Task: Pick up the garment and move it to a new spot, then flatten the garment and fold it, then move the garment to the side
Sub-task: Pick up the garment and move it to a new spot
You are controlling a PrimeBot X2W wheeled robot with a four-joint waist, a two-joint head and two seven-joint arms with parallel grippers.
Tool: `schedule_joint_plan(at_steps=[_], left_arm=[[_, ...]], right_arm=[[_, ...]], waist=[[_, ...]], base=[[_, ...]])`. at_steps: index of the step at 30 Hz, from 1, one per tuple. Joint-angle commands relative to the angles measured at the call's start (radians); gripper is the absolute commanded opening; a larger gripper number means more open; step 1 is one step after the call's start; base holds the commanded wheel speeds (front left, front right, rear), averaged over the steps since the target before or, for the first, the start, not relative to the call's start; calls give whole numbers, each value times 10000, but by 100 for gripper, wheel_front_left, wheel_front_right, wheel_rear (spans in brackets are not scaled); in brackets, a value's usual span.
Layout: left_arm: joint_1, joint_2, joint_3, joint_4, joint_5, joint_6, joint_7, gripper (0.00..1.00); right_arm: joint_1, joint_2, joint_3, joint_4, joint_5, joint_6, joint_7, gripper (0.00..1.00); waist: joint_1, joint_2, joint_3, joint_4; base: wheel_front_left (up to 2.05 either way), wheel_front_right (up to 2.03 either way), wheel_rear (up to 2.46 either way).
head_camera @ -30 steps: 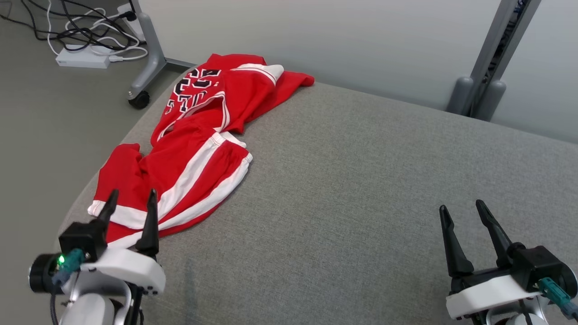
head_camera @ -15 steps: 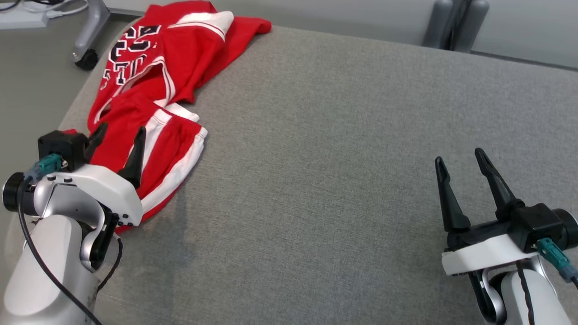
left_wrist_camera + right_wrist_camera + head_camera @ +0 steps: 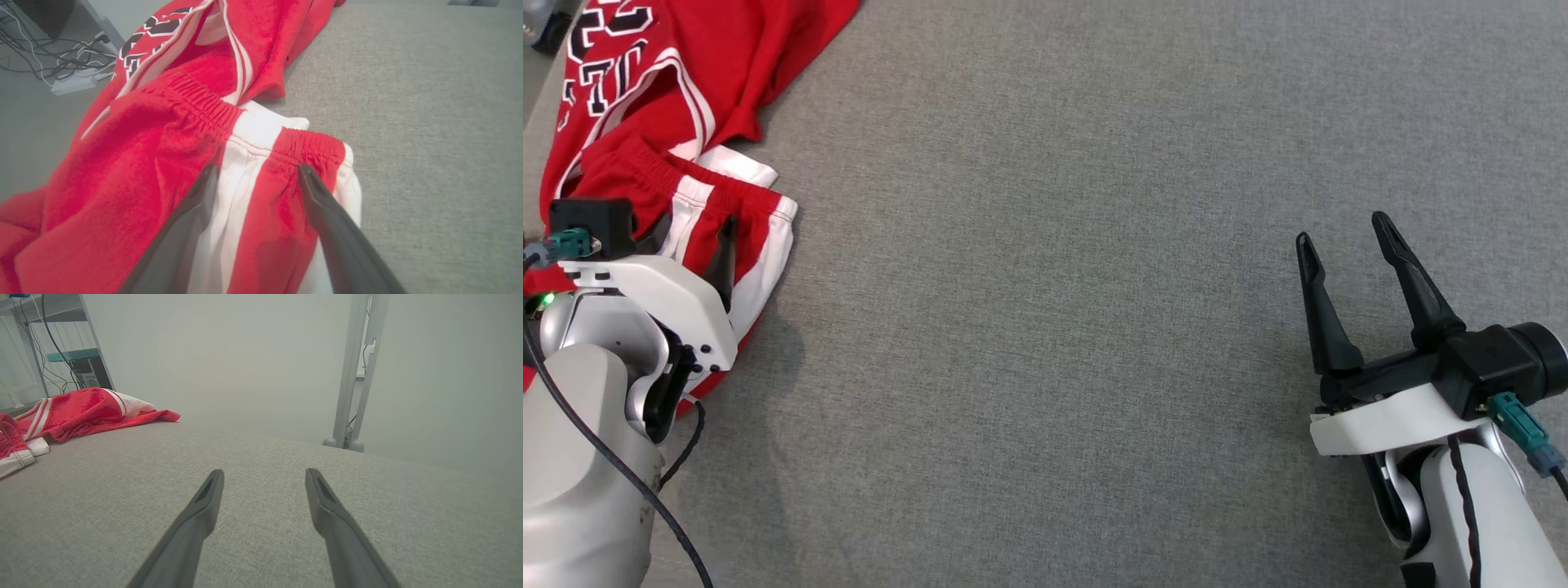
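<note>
The left gripper (image 3: pixel 257 169) is seen with its two dark fingers spread wide and nothing clamped between them. They are held low over the garment (image 3: pixel 163 155), above a white and red striped panel just below a gathered elastic band. Whether the tips touch the cloth cannot be told.

The right gripper (image 3: pixel 1341 229) is likewise released and empty. It is held over bare covering at the right of the head view, well apart from the garment.

The garment, red with white stripes and dark, white-edged lettering, is left crumpled at the far left of the grey surface (image 3: pixel 1054 286), reaching its left edge. From the right wrist view it is seen as a low red heap (image 3: pixel 81 410) at the far left.

The surface is covered in a grey woven fabric, flat and unwrinkled, and most of it is bare.

Beyond its far edge a pale wall (image 3: pixel 245 355) is seen, and against it a grey upright metal post (image 3: pixel 355 375) with two rounded feet. On the grey floor (image 3: pixel 24 122) to the left, a white power strip (image 3: pixel 73 83) is found among tangled cables (image 3: pixel 41 61). A shelf frame with a teal tray (image 3: pixel 67 355) is made out behind the garment.
</note>
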Motion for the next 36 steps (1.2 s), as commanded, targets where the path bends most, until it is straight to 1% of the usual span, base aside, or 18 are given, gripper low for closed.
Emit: schedule_joint_plan(at_steps=[1,9,11,12,13,14,15,16,21,27,32,36], left_arm=[[-169,77,40,54,1,42,-3,100],[-596,54,56,1426,-210,177,426,100],[-622,33,72,1689,-277,194,388,100],[-631,33,73,1816,-284,187,359,79],[-663,43,65,1918,-287,179,321,51],[-695,70,70,2020,-298,170,232,38],[-726,91,83,2106,-321,147,112,17],[-748,91,86,2190,-353,121,-6,0],[-865,172,-1,2399,-424,-45,-650,0],[-610,161,-274,1991,-484,-175,-1374,0],[-176,247,-765,1013,-496,-256,-1701,0],[236,319,-1143,-247,-494,-255,-1698,0]], right_arm=[[-120,-62,6,-38,-22,1,-17,100],[-312,-64,171,27,-11,1,-17,100],[-344,-64,217,45,23,1,-17,100],[-364,-64,231,54,39,1,-17,100],[-380,-64,245,60,44,1,-17,100],[-386,-64,248,74,52,1,-17,100],[-391,-64,242,87,52,1,-17,100],[-384,-62,233,104,52,1,-17,100],[-161,-64,175,128,94,1,-17,100],[54,-65,101,146,225,1,-17,100],[278,-65,-18,131,350,1,-14,100],[473,-65,-195,98,384,1,-14,100]], waist=[[0,0,123,-104],[0,0,342,-316],[0,0,342,-368],[0,0,334,-390],[0,0,325,-409],[0,0,309,-421],[0,0,285,-425],[0,0,249,-422],[0,0,-49,-350],[0,0,-495,-245],[0,0,-883,-192],[0,0,-1158,-169]], base=[[0,0,0],[0,0,0],[0,0,0],[0,0,0],[0,0,0],[0,0,0],[0,0,0],[0,0,0],[0,0,0],[0,0,0],[0,0,0],[0,0,0]])
